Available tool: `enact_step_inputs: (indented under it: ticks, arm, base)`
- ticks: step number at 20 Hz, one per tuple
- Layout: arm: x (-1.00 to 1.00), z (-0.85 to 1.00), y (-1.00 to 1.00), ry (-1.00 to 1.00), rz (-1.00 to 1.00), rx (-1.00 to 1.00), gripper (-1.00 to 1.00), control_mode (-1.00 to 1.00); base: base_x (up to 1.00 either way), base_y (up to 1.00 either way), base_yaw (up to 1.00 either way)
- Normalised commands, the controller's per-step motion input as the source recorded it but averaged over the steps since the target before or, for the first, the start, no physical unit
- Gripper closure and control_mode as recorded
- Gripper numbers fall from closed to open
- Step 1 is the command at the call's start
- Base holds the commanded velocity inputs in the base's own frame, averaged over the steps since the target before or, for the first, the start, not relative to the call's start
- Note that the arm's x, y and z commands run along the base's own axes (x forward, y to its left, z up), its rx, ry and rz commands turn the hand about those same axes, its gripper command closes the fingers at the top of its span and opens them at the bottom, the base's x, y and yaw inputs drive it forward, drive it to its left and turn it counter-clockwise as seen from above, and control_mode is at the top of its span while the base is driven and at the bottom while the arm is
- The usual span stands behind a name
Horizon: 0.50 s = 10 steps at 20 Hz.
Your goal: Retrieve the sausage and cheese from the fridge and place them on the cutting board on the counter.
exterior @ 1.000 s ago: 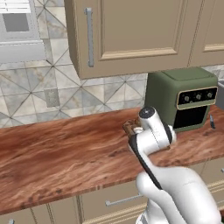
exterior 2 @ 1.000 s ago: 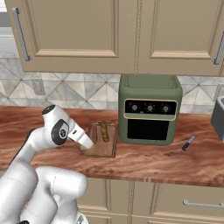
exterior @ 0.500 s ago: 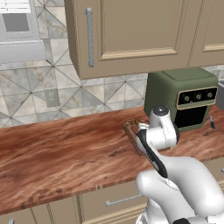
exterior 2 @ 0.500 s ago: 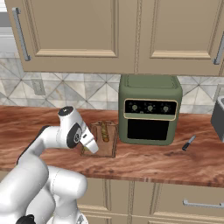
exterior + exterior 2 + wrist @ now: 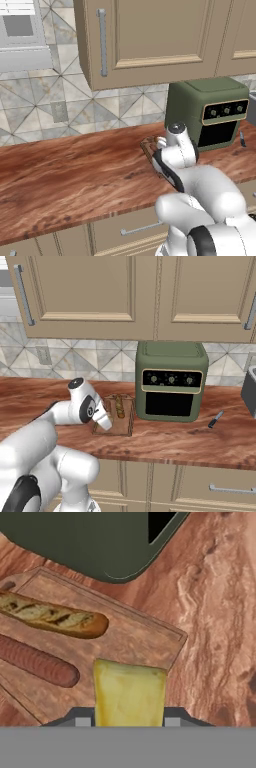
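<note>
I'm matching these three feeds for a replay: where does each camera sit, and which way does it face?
Left base view: behind the arm's left, facing the counter; arm at lower right.
Right base view: behind its right, same counter; arm at lower left. Both share the green oven and cutting board.
Hand view: looks down at the board, cheese in the gripper, beside the sausage.

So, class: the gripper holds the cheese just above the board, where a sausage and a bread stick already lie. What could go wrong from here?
1. The cheese sits near the cutting board's corner; released here, it might tip onto the counter.
2. The sausage lies close beside it; the gripper could nudge it when lowering or opening.
3. The green oven stands right beside the board, so a wide retreat could clip it.
</note>
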Motion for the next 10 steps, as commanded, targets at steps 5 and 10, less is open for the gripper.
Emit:
enact_step_inputs:
  ticks: [5, 10]
  arm:
    - [0.23, -0.31, 0.0, -0.01, -0.22, -0.05, 1.0, -1.0]
    - [0.01, -0.43, 0.0, 0.0, -0.17, -0.03, 1.0, -1.0]
  base:
    - [0.0, 0.0, 0.0]
    - [0.0, 0.0, 0.0]
